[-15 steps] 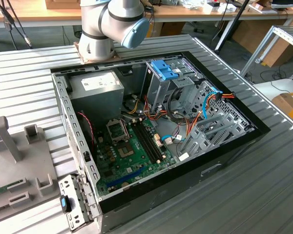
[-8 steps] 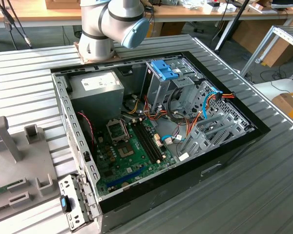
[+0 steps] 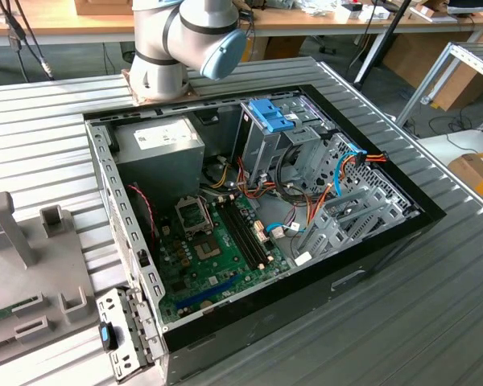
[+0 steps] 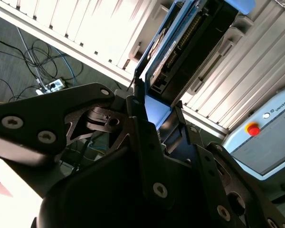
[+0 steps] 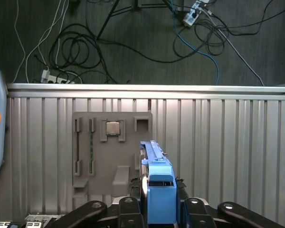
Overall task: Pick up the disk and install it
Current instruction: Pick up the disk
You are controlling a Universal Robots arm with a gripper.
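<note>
Gripper point(image 5: 159, 204) — jaws pinching the disk point(image 5: 156, 178) — seemingly mid-carry above the grey parts tray point(image 5: 97, 161); installing calls for lining its rails with the drive cage point(image 3: 264, 157).

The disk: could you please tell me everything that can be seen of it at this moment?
The disk is a flat, dark rectangular drive with bright blue plastic side rails and a blue end tab. The first wrist view shows it edge-on, tab toward the camera; the second wrist view shows one dark face and a rail. It sits clamped between the fingers of the gripper, which press its two sides. It is held in the air above the ribbed metal table, touching nothing else.
</note>
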